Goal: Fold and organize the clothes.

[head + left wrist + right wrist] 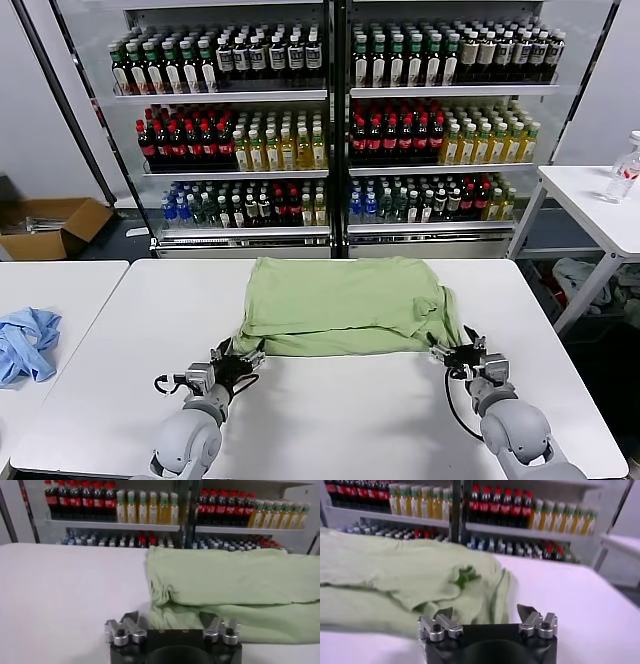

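The clothes are one light green shirt [345, 300], folded over itself into a wide rectangle on the white table [330, 420], with the doubled edge facing me. My left gripper [240, 358] sits low at the shirt's near left corner. In the left wrist view that gripper [170, 619] is open, and the shirt [225, 580] lies just beyond its fingertips. My right gripper [447, 352] is at the near right corner. The right wrist view shows this gripper [484, 612] open too, with the bunched corner of the shirt [395, 570] just ahead of it. Neither holds anything.
A crumpled light blue cloth [25, 340] lies on a separate table at the left. A glass-fronted drinks cooler [330, 120] stands behind the table. A cardboard box [50, 225] is on the floor at the left, and a side table with a bottle [625, 165] stands at the right.
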You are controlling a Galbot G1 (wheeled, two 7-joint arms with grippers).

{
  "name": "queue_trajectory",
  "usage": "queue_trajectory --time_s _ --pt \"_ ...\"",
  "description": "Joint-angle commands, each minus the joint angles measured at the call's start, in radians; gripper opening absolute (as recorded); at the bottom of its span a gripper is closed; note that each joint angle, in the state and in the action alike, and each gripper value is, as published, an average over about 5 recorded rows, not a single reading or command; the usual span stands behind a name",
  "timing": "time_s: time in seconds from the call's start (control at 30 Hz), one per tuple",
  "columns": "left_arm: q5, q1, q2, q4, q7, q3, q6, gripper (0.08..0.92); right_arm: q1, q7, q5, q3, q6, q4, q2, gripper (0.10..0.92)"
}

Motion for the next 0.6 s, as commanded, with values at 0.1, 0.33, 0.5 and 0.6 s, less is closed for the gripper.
queue_trajectory --time_s 0.1,0.33,0.5,0.6 --pt "-0.041 -0.010 0.001 0.026 0.007 -0.002 0.020 0.531 -0.017 -0.003 0.060 -0.014 -0.045 -0.005 -0.006 0.495" --pt "-0.070 0.000 0.007 0.002 0.018 -0.009 0.032 0.323 -0.038 -0.005 0.074 0.002 -0.040 0.028 -0.021 0.288" --pt "-0.077 0.064 0.020 -0.080 0.016 -0.024 0.036 0.185 -0.108 -0.003 0.085 0.039 -0.040 0.106 -0.039 0.177" --pt "-0.072 0.134 0.029 -0.161 0.009 -0.036 0.043 0.119 -0.187 0.003 0.091 0.079 -0.044 0.183 -0.057 0.164"
